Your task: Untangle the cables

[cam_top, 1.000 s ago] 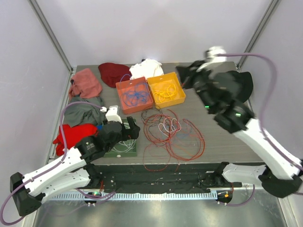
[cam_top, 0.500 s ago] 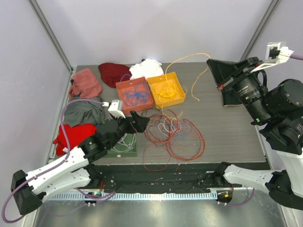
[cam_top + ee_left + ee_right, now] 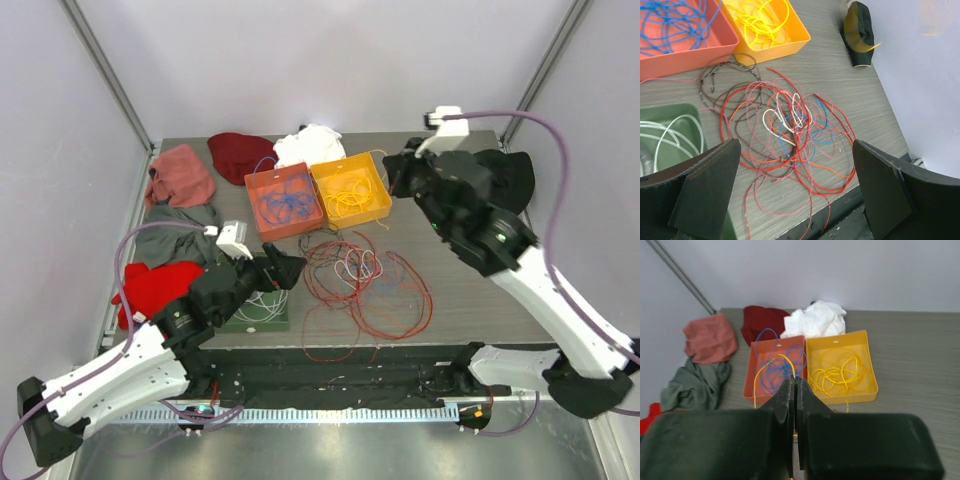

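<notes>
The cables (image 3: 365,285) lie as a loose tangle of red, pink, brown, orange, blue and white wires on the wooden table, reaching its front edge. In the left wrist view the tangle (image 3: 790,130) lies just ahead of my left gripper (image 3: 797,195), which hovers open and empty. From above, that gripper (image 3: 285,265) is at the tangle's left side. My right gripper (image 3: 794,379) is shut on a yellow cable (image 3: 756,382) that arcs left over the orange bin. It hangs above the yellow bin (image 3: 362,215).
An orange bin (image 3: 285,228) holds blue cables; the yellow bin holds yellow ones. A green tray (image 3: 262,322) with white cables sits by the left arm. Pink (image 3: 182,175), dark red (image 3: 240,155), white (image 3: 310,145), grey (image 3: 175,235), red (image 3: 155,290) and black (image 3: 510,180) cloths ring the table.
The right arm swung out high to the right trailing the yellow cable, then came back over the yellow bin. The left arm shifted slightly at the tangle's left side.
</notes>
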Available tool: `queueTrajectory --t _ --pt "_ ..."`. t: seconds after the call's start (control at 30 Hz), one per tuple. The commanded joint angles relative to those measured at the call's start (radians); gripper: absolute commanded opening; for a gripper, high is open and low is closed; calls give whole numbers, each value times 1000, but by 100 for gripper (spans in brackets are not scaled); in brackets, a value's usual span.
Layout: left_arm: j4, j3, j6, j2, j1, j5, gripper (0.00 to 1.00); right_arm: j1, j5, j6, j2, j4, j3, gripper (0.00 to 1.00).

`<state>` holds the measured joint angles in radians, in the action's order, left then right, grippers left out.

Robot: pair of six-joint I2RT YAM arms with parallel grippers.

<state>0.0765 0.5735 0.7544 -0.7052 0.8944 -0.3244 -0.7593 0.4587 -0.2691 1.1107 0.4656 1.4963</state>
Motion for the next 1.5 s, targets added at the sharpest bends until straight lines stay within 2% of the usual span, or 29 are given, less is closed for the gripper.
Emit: queueTrajectory --t 0.0,0.13,0.47,1.13,1.3,1.47 --pt "94 -38 28 116 -2 -65 100 122 -43 -51 103 -128 -74 1" --pt "135 -55 28 188 -2 -80 100 227 -104 -116 211 -214 -74 1" --pt "212 -80 37 269 -2 -88 100 265 -133 -98 477 -308 67 1" --pt "186 -66 11 201 -2 -104 100 304 -152 -59 693 -291 450 1" --pt "183 -67 8 185 0 -104 100 318 -158 -78 744 -300 414 1" --pt "181 -69 5 182 -2 -108 100 321 -160 -111 741 -361 289 1"
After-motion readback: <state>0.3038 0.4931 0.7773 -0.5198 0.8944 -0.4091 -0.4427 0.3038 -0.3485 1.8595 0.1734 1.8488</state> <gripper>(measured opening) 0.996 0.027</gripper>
